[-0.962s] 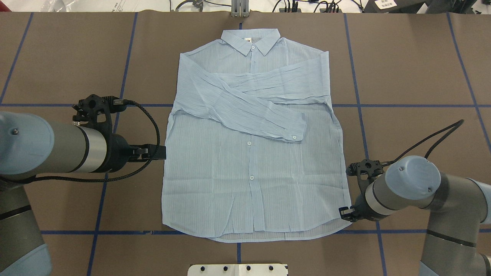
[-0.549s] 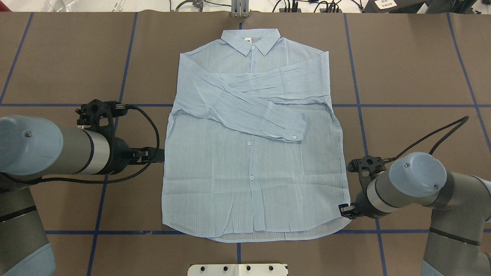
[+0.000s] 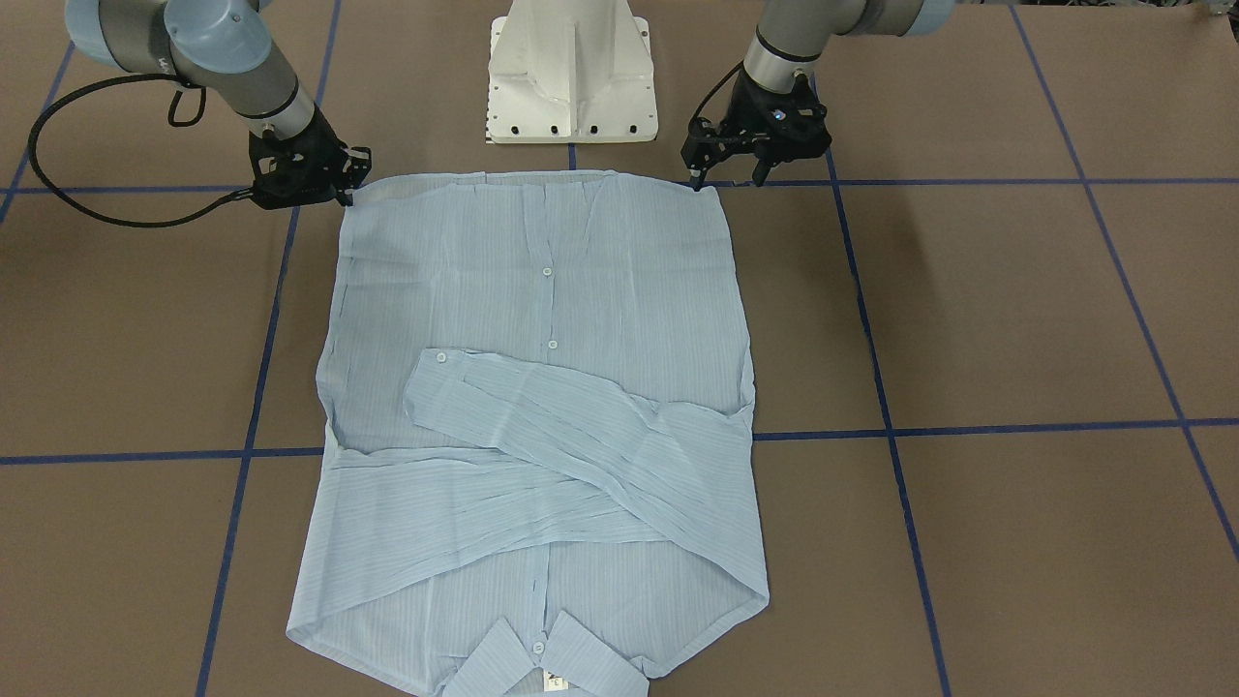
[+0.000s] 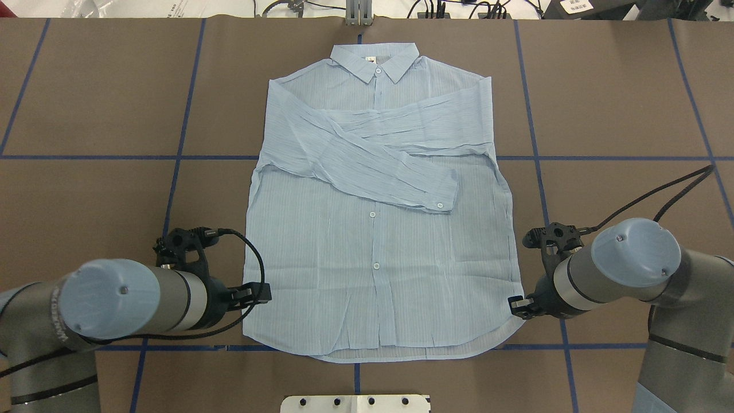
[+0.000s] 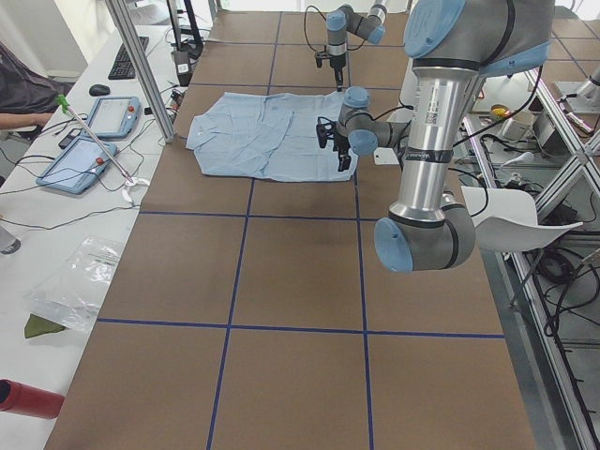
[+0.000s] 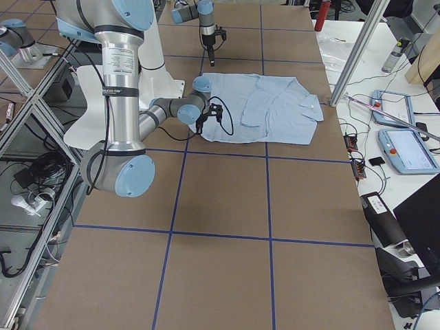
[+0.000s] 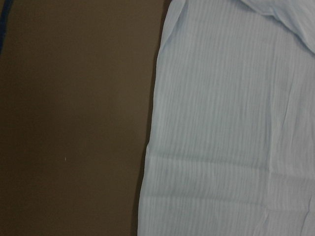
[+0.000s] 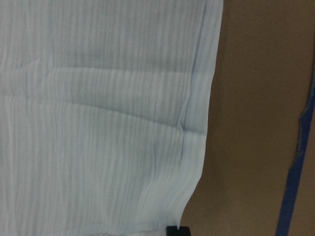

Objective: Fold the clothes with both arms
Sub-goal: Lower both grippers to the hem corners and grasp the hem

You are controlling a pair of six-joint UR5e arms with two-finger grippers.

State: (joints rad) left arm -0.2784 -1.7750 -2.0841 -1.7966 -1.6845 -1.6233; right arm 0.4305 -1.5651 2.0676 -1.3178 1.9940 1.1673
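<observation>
As the shirt (image 4: 378,269) lay flat, the left gripper (image 3: 726,179) stood spread by its hem; the right gripper (image 4: 516,307) was shut

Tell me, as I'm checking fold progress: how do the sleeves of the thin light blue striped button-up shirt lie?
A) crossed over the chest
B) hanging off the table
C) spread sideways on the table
A: both sleeves lie crossed over the front of the light blue shirt.
</observation>
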